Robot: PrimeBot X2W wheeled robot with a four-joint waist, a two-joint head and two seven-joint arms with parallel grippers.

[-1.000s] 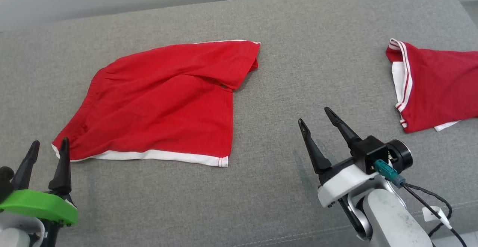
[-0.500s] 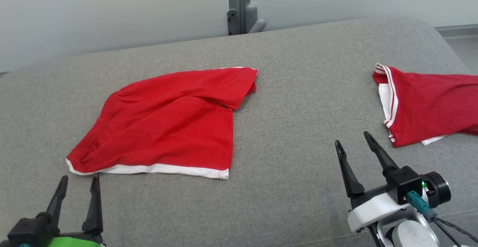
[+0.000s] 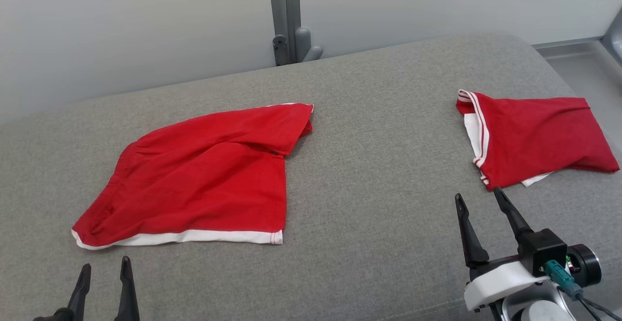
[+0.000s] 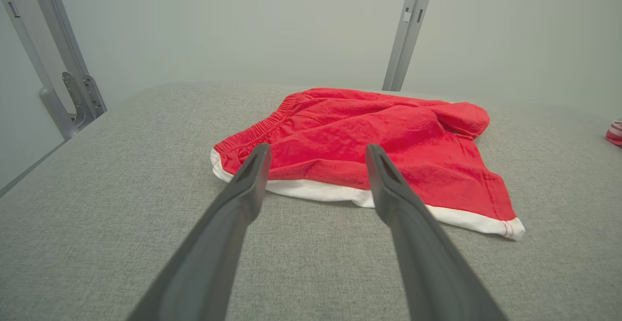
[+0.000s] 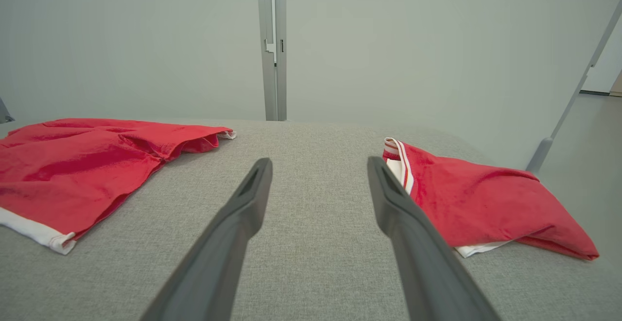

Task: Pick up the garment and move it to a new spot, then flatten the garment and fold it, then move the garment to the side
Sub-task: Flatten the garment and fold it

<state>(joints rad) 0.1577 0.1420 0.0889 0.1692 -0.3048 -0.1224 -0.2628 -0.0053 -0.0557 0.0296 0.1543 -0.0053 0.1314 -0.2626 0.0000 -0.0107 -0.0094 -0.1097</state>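
1. Head view: the red shorts (image 3: 204, 175) lay spread left of centre on the grey cushion (image 3: 379, 165), white hem nearest the robot, probably laid out for flattening and folding. A folded red garment (image 3: 534, 136) sat well apart at the right, seemingly already set aside. The left gripper (image 3: 107, 262) hovered near the hem's left corner and the right gripper (image 3: 477, 193) near the folded piece. Both had their jaws apart and empty.
2. Left wrist view: the left gripper (image 4: 317, 148) sat low, nearly level with the cushion, with spread fingers framing the shorts' hem without touching it.
3. Right wrist view: the right gripper (image 5: 319, 161) pointed at bare cushion between the two garments, jaws apart, holding nothing.
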